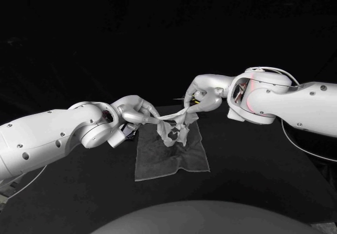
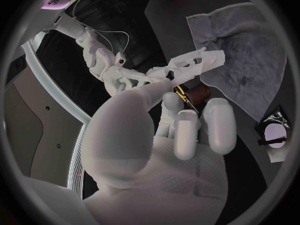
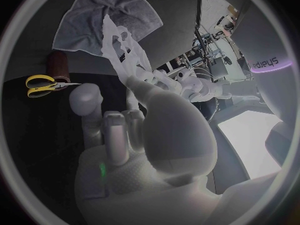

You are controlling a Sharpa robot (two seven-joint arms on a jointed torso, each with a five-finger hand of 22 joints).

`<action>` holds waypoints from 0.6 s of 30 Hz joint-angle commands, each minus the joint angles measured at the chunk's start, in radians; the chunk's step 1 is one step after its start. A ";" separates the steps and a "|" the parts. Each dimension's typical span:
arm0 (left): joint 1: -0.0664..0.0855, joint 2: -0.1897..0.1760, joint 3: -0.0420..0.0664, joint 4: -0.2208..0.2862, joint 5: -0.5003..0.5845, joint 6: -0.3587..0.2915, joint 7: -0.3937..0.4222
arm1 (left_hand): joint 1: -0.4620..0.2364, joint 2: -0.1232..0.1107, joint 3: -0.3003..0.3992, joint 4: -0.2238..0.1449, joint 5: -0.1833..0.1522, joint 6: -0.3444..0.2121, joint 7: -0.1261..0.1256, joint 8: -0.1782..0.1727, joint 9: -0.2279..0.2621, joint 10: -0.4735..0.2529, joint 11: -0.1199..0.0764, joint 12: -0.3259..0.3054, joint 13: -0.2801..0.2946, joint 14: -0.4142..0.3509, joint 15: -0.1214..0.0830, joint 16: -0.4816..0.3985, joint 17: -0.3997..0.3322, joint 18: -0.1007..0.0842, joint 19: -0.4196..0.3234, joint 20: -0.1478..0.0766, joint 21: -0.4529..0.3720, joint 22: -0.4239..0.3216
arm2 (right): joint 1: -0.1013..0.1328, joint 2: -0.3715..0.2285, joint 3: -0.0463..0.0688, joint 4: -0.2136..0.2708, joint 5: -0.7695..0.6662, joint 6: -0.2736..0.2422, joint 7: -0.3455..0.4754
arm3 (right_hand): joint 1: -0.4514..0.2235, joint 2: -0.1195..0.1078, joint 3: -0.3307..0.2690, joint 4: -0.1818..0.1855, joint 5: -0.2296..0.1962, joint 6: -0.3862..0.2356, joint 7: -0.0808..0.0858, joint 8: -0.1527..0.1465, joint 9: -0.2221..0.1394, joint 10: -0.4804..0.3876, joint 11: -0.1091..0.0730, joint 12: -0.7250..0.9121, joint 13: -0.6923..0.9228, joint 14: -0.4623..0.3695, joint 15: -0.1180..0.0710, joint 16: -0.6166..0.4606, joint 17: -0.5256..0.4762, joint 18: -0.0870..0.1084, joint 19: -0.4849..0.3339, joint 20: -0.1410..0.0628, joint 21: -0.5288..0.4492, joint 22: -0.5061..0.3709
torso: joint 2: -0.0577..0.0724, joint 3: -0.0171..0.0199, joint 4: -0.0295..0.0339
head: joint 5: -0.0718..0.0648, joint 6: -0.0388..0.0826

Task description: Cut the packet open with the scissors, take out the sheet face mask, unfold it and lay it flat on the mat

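Some mat (image 1: 172, 161) hides behind mask (image 1: 174, 127) held by left hand (image 1: 137, 111), right hand (image 1: 200, 95).

The mask (image 1: 174, 127), pinched between the fingers of the left hand (image 1: 137, 111) and the right hand (image 1: 200, 96), is thin, limp, pale cloth, half see-through; both hands look like smooth silver plastic with a satin sheen, their palms finely dimpled; the mat (image 1: 176, 160) under the fingers is grey cloth, matt and faintly fuzzy; beyond the right fingers, the scissors (image 3: 56, 86) have glossy yellow plastic handles and bare metal blades; the table (image 1: 260, 165) is matt black.
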 commanded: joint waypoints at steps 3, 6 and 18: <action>-0.007 -0.029 -0.013 0.069 0.050 0.033 0.031 | -0.004 0.002 0.005 -0.001 0.005 0.007 -0.004 0.008 0.019 0.006 -0.001 0.006 0.002 0.104 -0.010 0.004 0.263 -0.009 0.002 -0.004 0.005 0.088 | -0.012 -0.042 -0.005 0.060 -0.042 0.026 -0.030 | -0.009 0.001 0.008 -0.002 0.002 0.008 -0.002 0.008 0.010 0.081 -0.008 0.004 0.213 0.106 -0.005 0.006 0.263 0.002 0.010 -0.001 0.005 0.106 | -0.008 0.0018 0.0012 | 0.005 0.000; -0.013 -0.041 -0.029 0.101 0.063 0.026 0.026 | -0.004 0.002 0.006 -0.001 0.005 0.007 -0.004 0.008 0.019 0.007 -0.001 0.006 0.002 0.104 -0.010 0.004 0.263 -0.009 0.002 -0.004 0.005 0.088 | -0.022 -0.062 -0.008 0.086 -0.048 0.033 -0.034 | -0.010 0.000 0.009 -0.002 0.002 0.008 -0.003 0.008 0.009 0.081 -0.008 0.003 0.213 0.106 -0.006 0.006 0.263 0.002 0.010 -0.001 0.006 0.106 | -0.015 0.0024 0.0014 | 0.008 0.000; -0.120 -0.042 -0.064 0.156 0.129 -0.049 0.010 | -0.009 0.001 0.008 0.001 0.005 0.006 -0.005 0.011 0.020 0.009 -0.002 0.003 -0.002 0.104 -0.011 0.004 0.263 -0.009 0.003 -0.005 0.006 0.089 | -0.051 -0.085 -0.021 0.132 -0.046 0.104 -0.059 | -0.013 -0.002 0.010 -0.002 0.002 0.009 -0.003 0.009 0.009 0.080 -0.009 0.002 0.212 0.106 -0.006 0.006 0.263 0.002 0.011 -0.001 0.007 0.106 | -0.030 0.0007 0.0019 | 0.015 0.000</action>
